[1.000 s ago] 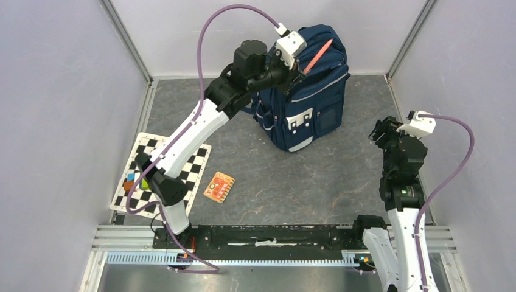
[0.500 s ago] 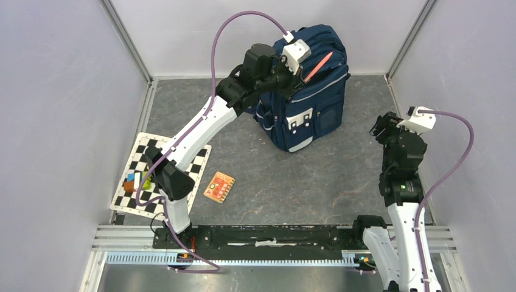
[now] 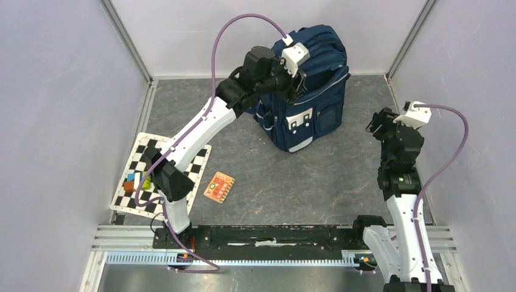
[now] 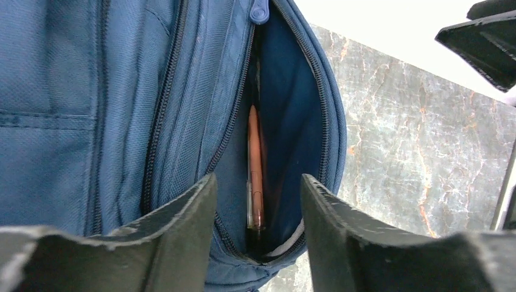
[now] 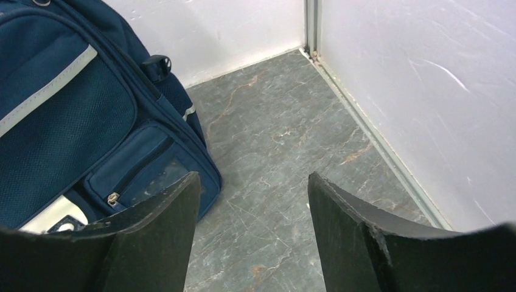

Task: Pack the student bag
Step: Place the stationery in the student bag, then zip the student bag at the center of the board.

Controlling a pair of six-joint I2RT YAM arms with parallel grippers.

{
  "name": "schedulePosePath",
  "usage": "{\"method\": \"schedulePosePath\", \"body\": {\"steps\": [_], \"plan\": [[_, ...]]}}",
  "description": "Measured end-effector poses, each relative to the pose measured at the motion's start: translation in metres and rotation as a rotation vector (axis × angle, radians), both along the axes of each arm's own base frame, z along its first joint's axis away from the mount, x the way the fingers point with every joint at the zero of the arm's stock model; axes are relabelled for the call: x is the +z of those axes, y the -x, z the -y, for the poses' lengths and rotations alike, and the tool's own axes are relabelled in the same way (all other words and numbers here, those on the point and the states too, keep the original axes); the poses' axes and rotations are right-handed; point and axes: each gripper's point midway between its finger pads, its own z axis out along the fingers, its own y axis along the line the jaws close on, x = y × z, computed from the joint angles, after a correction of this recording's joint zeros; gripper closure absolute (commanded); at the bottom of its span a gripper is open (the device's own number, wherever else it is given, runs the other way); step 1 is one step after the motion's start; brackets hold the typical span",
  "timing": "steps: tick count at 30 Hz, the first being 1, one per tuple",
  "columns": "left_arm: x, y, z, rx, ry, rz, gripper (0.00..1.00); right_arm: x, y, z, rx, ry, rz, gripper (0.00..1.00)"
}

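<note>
- At the back of the surface [image 3: 304, 176], the student bag [image 3: 316, 103] is standing upright near the rear wall, its front pockets facing the arms.
- Left arm is stretching far forward from its base, elbow raised, its wrist bending down over the bag's top, where the left hand [image 4: 257, 182] is hovering at an unzipped compartment.
- Its fingers [image 4: 182, 231] are standing moderately apart and gripping nothing; a reddish-orange pen [image 4: 254, 146] is lying inside the pocket between them, untouched.
- Right arm is rising upright at the right side, well apart from the bag, with the right hand [image 5: 253, 179] pointing past the bag's lower corner toward the far right corner.
- Its fingers [image 5: 158, 231] are spreading wide, with only bare surface between them.
- From above, the wrist housing and the bag's top edge are hiding the left fingertips and the pen.
- Shadow is swallowing the pen's lower tip, and the wrist view is cutting off most of the bag.
- Near the left base, the arm is partly covering a checkered board [image 3: 146, 152] carrying small coloured blocks [image 3: 135, 180]; an orange card [image 3: 219, 186] is lying just beside it, its print too small to read.
</note>
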Motion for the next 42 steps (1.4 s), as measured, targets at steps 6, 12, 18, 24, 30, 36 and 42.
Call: {"method": "schedulePosePath", "body": {"steps": [6,12,18,24,30,36,42], "plan": [[0.019,0.003,-0.009,0.032,0.029,0.018,0.18,-0.003,-0.020,-0.015,0.099,0.011,-0.031,0.24],[0.047,0.006,-0.025,0.115,0.095,0.013,0.01,0.032,-0.049,-0.053,0.349,0.101,0.022,0.23],[0.063,-0.006,-0.059,0.230,0.154,-0.025,0.00,0.085,-0.072,-0.084,0.547,0.191,0.126,0.25],[0.041,-0.011,-0.087,0.314,0.158,-0.088,0.00,0.124,-0.100,-0.104,0.657,0.229,0.169,0.25],[0.026,-0.021,-0.093,0.349,0.179,-0.141,0.03,0.127,-0.130,-0.134,0.760,0.267,0.084,0.25],[0.022,-0.023,-0.086,0.313,0.214,-0.159,0.03,0.103,-0.146,-0.161,0.841,0.295,-0.065,0.24],[0.018,-0.021,-0.081,0.284,0.222,-0.168,0.04,0.076,-0.146,-0.153,0.821,0.329,-0.205,0.22]]}}
